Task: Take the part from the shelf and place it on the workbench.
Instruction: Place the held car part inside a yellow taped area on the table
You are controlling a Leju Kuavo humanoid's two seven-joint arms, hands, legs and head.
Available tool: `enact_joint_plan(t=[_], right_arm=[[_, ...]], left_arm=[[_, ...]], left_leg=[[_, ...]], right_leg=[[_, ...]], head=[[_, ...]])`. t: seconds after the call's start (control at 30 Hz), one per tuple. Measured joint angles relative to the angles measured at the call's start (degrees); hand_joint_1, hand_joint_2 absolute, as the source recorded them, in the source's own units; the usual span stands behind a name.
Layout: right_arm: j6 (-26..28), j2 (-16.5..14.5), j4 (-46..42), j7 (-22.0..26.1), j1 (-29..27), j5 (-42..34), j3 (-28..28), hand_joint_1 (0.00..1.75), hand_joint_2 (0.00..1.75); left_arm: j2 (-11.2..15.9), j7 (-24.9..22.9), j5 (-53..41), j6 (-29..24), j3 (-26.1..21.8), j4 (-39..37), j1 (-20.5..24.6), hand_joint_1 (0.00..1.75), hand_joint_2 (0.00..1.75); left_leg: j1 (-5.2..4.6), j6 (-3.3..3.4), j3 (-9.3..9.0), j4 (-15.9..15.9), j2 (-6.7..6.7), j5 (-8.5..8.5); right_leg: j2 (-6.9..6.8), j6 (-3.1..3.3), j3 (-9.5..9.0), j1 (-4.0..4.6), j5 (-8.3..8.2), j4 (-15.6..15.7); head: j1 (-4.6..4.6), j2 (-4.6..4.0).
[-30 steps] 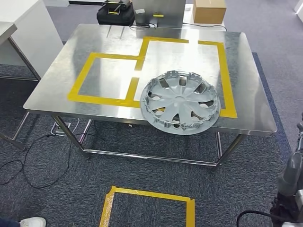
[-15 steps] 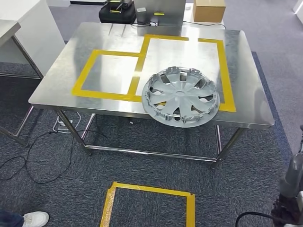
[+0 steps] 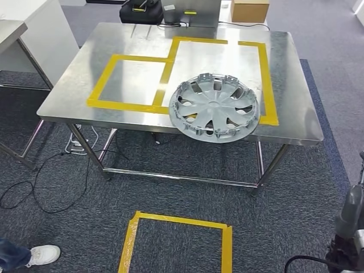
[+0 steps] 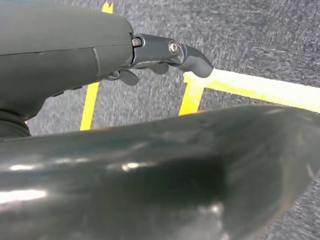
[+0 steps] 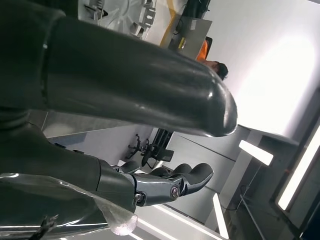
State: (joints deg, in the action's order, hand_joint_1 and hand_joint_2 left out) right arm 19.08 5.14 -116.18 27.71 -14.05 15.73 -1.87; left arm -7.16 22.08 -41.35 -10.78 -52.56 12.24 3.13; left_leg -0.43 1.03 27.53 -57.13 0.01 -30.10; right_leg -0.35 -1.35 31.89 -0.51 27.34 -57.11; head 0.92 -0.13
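The wheel cover takes the workbench's near right; its left taped square lies bare.

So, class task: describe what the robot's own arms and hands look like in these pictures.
The left hand has dark grey, smooth fingers with a silver screw at a pivot, joined to a matte grey cover. The right hand looks alike: dark glossy fingers and a metal screw. Each wrist view shows a thick, shiny dark rounded part alongside, catching highlights.
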Motion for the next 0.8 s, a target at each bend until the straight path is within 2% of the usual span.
enact_joint_plan(t=[0.07,0.1,0.13,0.17,0.23,0.27,0.3,0.33,0.4,0.43,0.47,0.5,0.57,0.6,0.63,0.67,0.73,0.77,0.8], right_arm=[[0.01,0.00,-0.04,-0.04,-0.04,0.02,0.00,0.00,0.00],[0.01,0.00,-0.07,-0.07,-0.06,0.03,-0.01,0.00,0.00],[0.01,0.00,-0.09,-0.10,-0.06,0.04,-0.03,0.00,0.00],[0.00,0.00,-0.11,-0.19,-0.08,0.05,-0.04,0.00,0.00],[-0.04,0.00,-0.10,-0.38,-0.11,0.11,-0.08,0.00,0.00],[-0.07,0.00,-0.09,-0.46,-0.14,0.17,-0.11,0.00,0.00],[-0.10,0.00,-0.07,-0.51,-0.15,0.25,-0.14,0.00,0.00],[-0.12,0.00,-0.04,-0.58,-0.14,0.34,-0.20,0.00,0.00],[-0.15,0.00,-0.02,-0.72,-0.07,0.57,-0.34,0.00,0.00],[-0.15,0.00,-0.01,-0.79,-0.03,0.66,-0.39,0.00,0.00],[-0.16,0.00,-0.01,-0.85,-0.02,0.75,-0.43,0.00,0.00],[-0.16,0.00,0.01,-0.90,-0.03,0.86,-0.45,0.00,0.00],[-0.16,0.00,0.03,-0.97,-0.08,1.16,-0.47,0.00,0.00],[-0.16,0.00,0.04,-1.01,-0.07,1.31,-0.47,0.00,0.00],[-0.15,0.00,0.05,-1.06,-0.07,1.41,-0.48,0.00,0.00],[-0.14,0.00,0.05,-1.10,-0.07,1.49,-0.48,0.00,0.00],[-0.14,0.00,0.07,-1.16,-0.11,1.68,-0.49,0.00,0.00],[-0.14,0.00,0.09,-1.19,-0.12,1.79,-0.49,0.00,0.00],[-0.14,0.00,0.11,-1.25,-0.13,1.91,-0.49,0.00,0.00]], left_arm=[[-0.07,0.00,-0.04,-0.03,-0.01,0.00,0.02,0.00,0.00],[-0.10,0.01,-0.06,-0.05,-0.01,0.01,0.04,0.00,0.00],[-0.13,0.01,-0.09,-0.07,-0.01,0.02,0.08,0.00,0.00],[-0.16,0.02,-0.13,-0.08,-0.01,0.03,0.11,0.00,0.00],[-0.17,0.03,-0.27,-0.11,-0.01,0.04,0.15,0.00,0.00],[-0.21,0.03,-0.36,-0.12,-0.01,0.04,0.14,0.00,0.00],[-0.24,0.02,-0.43,-0.12,-0.01,0.04,0.14,0.00,0.00],[-0.28,0.02,-0.49,-0.13,-0.01,0.04,0.14,0.00,0.00],[-0.33,0.02,-0.54,-0.17,-0.01,0.05,0.16,0.00,0.00],[-0.36,0.02,-0.56,-0.19,-0.01,0.05,0.17,0.00,0.00],[-0.38,0.03,-0.57,-0.21,-0.01,0.06,0.17,0.00,0.00],[-0.39,0.03,-0.59,-0.22,-0.02,0.07,0.18,0.00,0.00],[-0.37,0.04,-0.62,-0.24,-0.05,0.07,0.16,0.00,0.00],[-0.34,0.04,-0.64,-0.25,-0.07,0.07,0.15,0.00,0.00],[-0.32,0.04,-0.68,-0.26,-0.09,0.07,0.12,0.00,0.00],[-0.30,0.04,-0.73,-0.27,-0.11,0.07,0.10,0.00,0.00],[-0.34,0.05,-0.85,-0.27,-0.11,0.07,0.09,0.00,0.00],[-0.37,0.05,-0.93,-0.27,-0.13,0.07,0.10,0.00,0.00],[-0.39,0.07,-1.02,-0.27,-0.15,0.07,0.11,0.00,0.00]], left_leg=[[0.05,0.40,0.43,0.61,0.11,0.44],[0.17,0.74,0.66,0.96,0.21,0.84],[0.30,1.12,1.01,1.26,0.31,1.37],[0.36,1.42,1.46,1.42,0.41,1.89],[0.25,1.75,2.73,1.38,0.46,2.79],[0.19,1.75,3.35,1.32,0.49,3.23],[0.16,1.70,3.93,1.23,0.52,3.62],[0.17,1.61,4.47,1.08,0.53,3.97],[0.13,1.31,5.41,0.59,0.51,4.47],[0.04,1.08,5.80,0.30,0.50,4.70],[-0.07,0.80,6.10,0.05,0.49,4.95],[-0.16,0.50,6.31,-0.09,0.49,5.23],[-0.15,-0.15,6.55,-0.32,0.46,5.63],[-0.09,-0.49,6.81,-0.85,0.39,4.98],[-0.02,-0.84,7.29,-2.20,0.32,3.42],[0.09,-1.16,8.05,-4.62,0.25,1.02],[0.30,-1.66,9.78,-11.68,0.22,-4.22],[0.39,-1.80,10.20,-14.61,0.22,-5.57],[0.46,-1.87,9.93,-16.04,0.22,-5.65]], right_leg=[[0.03,-0.70,0.43,-0.06,-0.29,-0.09],[0.09,-0.96,0.91,-0.07,0.40,-0.65],[0.16,-1.19,1.69,-0.09,1.91,-2.19],[0.24,-1.40,2.87,-0.16,4.21,-4.97],[0.26,-1.85,5.35,-0.23,8.64,-12.28],[0.25,-2.05,5.90,-0.25,9.52,-14.86],[0.24,-2.16,5.49,-0.25,9.20,-15.49],[0.24,-2.22,3.97,-0.26,7.91,-13.91],[0.21,-2.06,-1.57,-0.28,5.02,-5.85],[0.25,-1.86,-4.16,-0.25,4.30,-1.96],[0.27,-1.62,-5.68,-0.22,4.14,0.69],[0.32,-1.31,-6.11,-0.14,4.33,1.80],[0.27,-0.48,-5.44,-0.18,3.94,1.90],[0.19,0.08,-5.09,-0.26,3.61,1.93],[0.08,0.62,-4.75,-0.37,3.21,1.99],[-0.06,1.07,-4.29,-0.46,2.78,2.05],[-0.16,1.37,-3.32,-0.42,1.95,1.97],[-0.18,1.35,-2.87,-0.41,1.53,1.88],[-0.18,1.29,-2.36,-0.39,1.11,1.74]], head=[[0.01,0.00],[0.05,0.00],[0.16,0.00],[0.24,0.00],[0.39,0.00],[0.39,0.00],[0.39,0.00],[0.39,0.00],[0.41,0.00],[0.39,0.00],[0.39,0.00],[0.38,0.00],[0.38,0.00],[0.34,0.00],[0.25,0.00],[0.16,0.00],[0.00,0.00],[-0.01,0.00],[-0.02,0.00]])
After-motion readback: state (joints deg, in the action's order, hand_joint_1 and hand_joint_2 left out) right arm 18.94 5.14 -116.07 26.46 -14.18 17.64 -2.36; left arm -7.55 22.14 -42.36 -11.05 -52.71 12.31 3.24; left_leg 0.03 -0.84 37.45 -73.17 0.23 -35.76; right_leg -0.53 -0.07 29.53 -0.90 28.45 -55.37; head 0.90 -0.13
